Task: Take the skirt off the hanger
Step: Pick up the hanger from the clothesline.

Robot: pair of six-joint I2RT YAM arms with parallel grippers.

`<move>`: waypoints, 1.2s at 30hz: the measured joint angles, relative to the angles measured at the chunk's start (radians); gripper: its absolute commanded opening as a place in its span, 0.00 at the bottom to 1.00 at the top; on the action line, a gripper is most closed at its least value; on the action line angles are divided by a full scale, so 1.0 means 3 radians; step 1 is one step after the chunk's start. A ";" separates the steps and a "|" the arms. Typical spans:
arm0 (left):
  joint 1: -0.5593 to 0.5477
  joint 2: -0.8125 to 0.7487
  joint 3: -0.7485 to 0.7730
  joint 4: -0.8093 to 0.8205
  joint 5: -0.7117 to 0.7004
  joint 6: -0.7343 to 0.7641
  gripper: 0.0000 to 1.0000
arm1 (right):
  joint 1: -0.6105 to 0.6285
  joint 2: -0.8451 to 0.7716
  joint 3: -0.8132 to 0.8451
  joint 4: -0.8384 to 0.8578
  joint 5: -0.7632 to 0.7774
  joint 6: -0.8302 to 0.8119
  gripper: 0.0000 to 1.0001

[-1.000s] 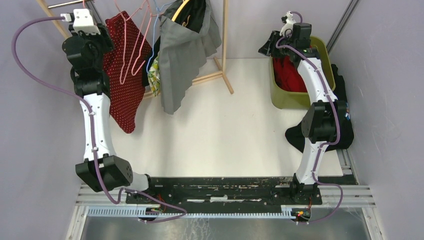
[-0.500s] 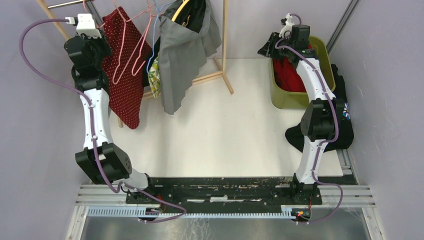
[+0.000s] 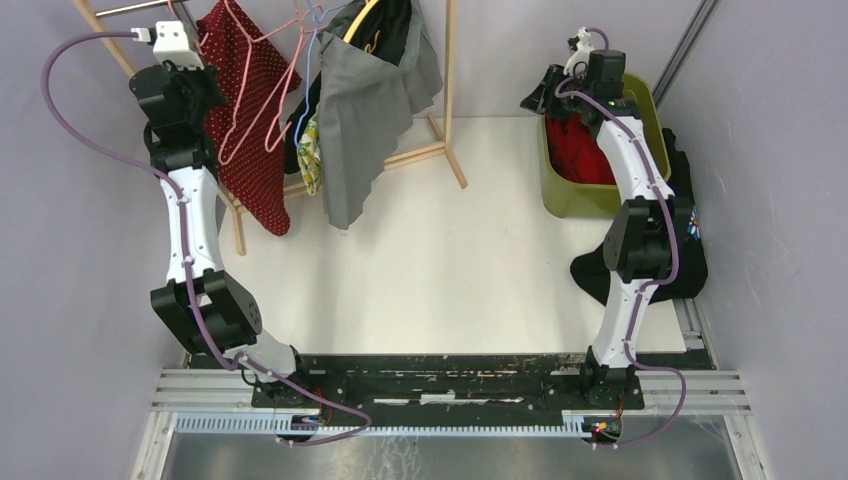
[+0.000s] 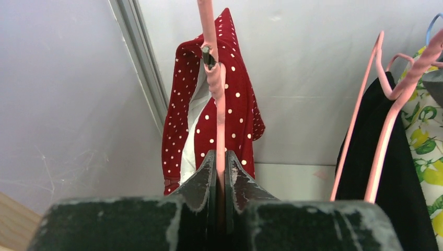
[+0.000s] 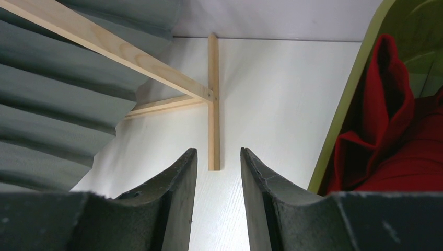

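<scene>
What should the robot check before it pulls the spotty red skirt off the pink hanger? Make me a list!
1. Is the left pincer shut on the pink hanger: ok.
2. Is the red spotty skirt hanging on that hanger: ok.
3. Is the right pincer open and empty: ok.
4. Is the right pincer close to the skirt: not ok, it is far off beside the green bin.
5. How is the skirt fixed to the hanger: cannot tell.

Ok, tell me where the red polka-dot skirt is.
Top view, far left: the red polka-dot skirt hangs from the pink hanger clamped by the left gripper, with the grey garment to its right.
</scene>
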 measured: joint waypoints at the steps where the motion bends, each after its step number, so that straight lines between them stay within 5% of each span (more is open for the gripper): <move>1: 0.0000 0.0000 0.0005 -0.0003 0.0000 -0.0029 0.03 | 0.0000 0.0000 -0.0010 0.0000 -0.0001 0.0000 0.42; 13: 0.0000 -0.0104 -0.0066 0.0103 0.0004 -0.0145 0.03 | 0.0000 0.0145 -0.0017 0.0048 -0.0053 0.0064 0.41; 20: 0.0000 -0.0559 -0.0646 0.0598 -0.0005 -0.0148 0.03 | 0.0000 0.0154 -0.0064 0.0079 -0.0076 0.0088 0.41; 28: 0.0000 -0.0497 -0.0891 0.1364 0.0003 -0.0390 0.03 | 0.0000 0.0155 -0.0093 0.0098 -0.0083 0.0114 0.40; 36: 0.0000 -0.0736 -0.1138 0.0975 -0.0018 -0.0256 0.03 | 0.0000 0.0160 -0.0130 0.0075 -0.0080 0.0075 0.38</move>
